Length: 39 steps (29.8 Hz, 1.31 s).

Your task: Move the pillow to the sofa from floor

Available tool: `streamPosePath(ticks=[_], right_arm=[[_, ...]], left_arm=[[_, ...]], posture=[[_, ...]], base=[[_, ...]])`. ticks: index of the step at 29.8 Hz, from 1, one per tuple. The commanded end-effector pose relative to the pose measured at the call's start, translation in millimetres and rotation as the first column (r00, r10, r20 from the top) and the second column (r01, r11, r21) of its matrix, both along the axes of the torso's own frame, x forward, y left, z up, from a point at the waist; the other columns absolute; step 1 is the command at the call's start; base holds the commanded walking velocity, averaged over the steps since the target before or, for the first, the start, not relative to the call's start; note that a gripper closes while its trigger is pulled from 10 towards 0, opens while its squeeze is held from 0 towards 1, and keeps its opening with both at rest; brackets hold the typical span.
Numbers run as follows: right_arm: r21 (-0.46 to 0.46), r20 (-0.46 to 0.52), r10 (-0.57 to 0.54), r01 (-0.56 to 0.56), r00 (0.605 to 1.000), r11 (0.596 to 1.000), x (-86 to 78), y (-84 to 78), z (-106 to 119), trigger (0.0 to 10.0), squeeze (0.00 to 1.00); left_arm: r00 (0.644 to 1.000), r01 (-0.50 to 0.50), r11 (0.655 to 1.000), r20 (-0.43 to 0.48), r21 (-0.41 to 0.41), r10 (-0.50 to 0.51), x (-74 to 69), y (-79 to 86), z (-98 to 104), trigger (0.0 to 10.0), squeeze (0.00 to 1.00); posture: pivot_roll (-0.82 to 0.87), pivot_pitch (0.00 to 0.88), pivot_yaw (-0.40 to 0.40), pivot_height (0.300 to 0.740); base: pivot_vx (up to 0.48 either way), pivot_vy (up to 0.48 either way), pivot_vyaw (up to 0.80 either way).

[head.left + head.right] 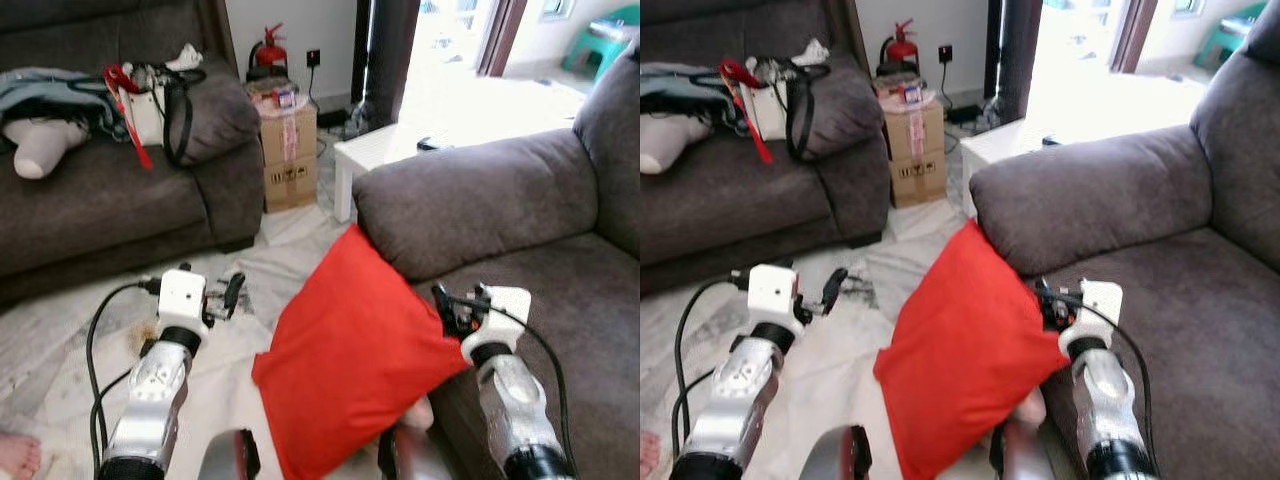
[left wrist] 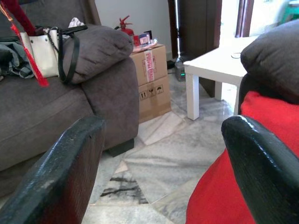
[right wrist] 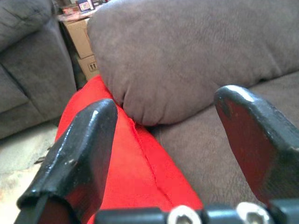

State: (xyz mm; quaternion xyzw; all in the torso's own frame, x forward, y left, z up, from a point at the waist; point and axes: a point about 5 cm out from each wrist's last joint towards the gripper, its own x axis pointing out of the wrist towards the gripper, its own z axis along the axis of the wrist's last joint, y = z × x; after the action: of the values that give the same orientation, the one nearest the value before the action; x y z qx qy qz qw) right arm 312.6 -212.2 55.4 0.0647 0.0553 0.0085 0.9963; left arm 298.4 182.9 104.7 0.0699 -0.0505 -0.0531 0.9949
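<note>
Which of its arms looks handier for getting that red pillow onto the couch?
Probably the right. Its claw is open against the red pillow's edge, beside the sofa seat. The left claw hovers over floor, apart from it.

pillow (image 1: 350, 360): smooth red cloth, matt
sofa (image 1: 520, 200): grey-brown fabric, soft short nap, matt
floor (image 2: 159, 154): polished marble-look tiles, pale with dark veins, slight sheen
box (image 1: 288, 150): brown cardboard, taped
desk (image 2: 212, 70): white, smooth, matt
fingers (image 3: 79, 154): black, scuffed, faint gloss
arms (image 1: 150, 400): silver metal, white plastic casing
</note>
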Motion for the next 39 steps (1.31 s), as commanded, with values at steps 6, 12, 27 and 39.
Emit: streamPosePath(ticks=[6, 12, 27, 39], right_arm=[[0.017, 0.002, 0.004, -0.004, 1.0, 1.0, 11.2, -5.5, 9, 10.0, 1.0], [0.02, -0.067, -0.033, 0.034, 0.997, 0.999, 5.4, -16.1, -3, 10.0, 0.0], [0.045, -0.352, -0.084, 0.107, 0.932, 0.993, -41.1, -38.0, -57, 10.0, 0.0], [0.355, -0.289, -0.052, 0.157, 0.956, 0.921, -48.1, -30.3, -62, 10.0, 0.0]], left_arm=[[1.0, -0.017, 0.999, 0.01, -0.027, 0.017, 0.1, 0.0, 4, 10.0, 0.0], [1.0, -0.026, 1.0, 0.003, -0.016, 0.026, -5.1, 7.0, 4, 10.0, 0.0], [0.999, -0.022, 1.0, -0.024, -0.006, 0.022, -14.2, 11.8, 2, 10.0, 0.0], [0.999, -0.001, 1.0, -0.037, -0.001, 0.001, -19.4, 13.7, 5, 10.0, 0.0]], posture=[[-0.03, 0.004, -0.038, 0.575], [0.0, 0.018, -0.032, 0.575], [0.02, 0.059, -0.009, 0.575], [0.05, 0.055, 0.003, 0.575]], base=[[0.0, 0.0, 0.0], [0.0, 0.0, 0.0], [0.0, 0.0, 0.0], [0.0, 0.0, 0.0]])
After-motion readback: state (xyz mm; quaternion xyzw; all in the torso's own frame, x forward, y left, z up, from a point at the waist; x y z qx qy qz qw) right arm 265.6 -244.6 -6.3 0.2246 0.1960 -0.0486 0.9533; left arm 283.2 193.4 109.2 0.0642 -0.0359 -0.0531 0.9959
